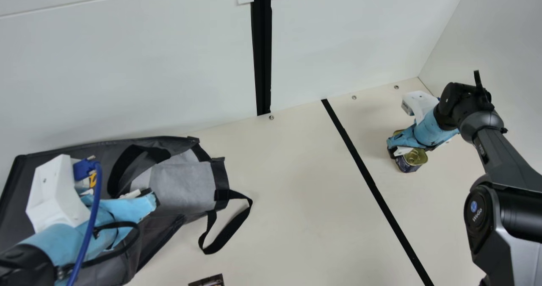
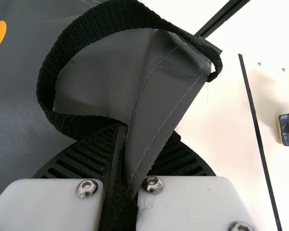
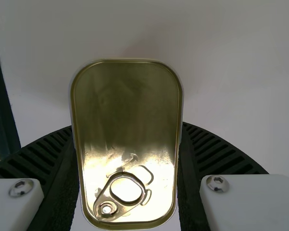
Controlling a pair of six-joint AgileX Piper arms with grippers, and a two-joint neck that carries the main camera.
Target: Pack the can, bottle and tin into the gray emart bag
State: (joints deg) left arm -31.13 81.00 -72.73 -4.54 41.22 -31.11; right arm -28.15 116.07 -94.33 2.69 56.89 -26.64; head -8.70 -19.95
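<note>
1. Our left gripper was clamped on a dark fold of the gray emart bag, the likely reason being to steady the limp fabric and hold its opening ready for packing.
2. Across the cream table, our right gripper had its ribbed fingers pressed to the two long sides of the tin, well apart from the bag. Gripping those straight sides looked the surer choice, leaving the metal lid and its pull ring uncovered between the fingers.
3. The bag sprawled beside the back wall, a lighter gray section facing our right arm's side, which we judged to be the way in.
4. One black handle looped over the fabric just beyond our left fingertips, where it could snag the tin on entry. A second strap trailed onto the table off the bag's end, another loop to keep clear of.
5. A black stripe ran between tin and bag; lying flat, it posed no obstacle to a carry.
6. At the near edge of the main view, a dark printed item lay near the bag, apart from both grippers and off the likely route.
</note>
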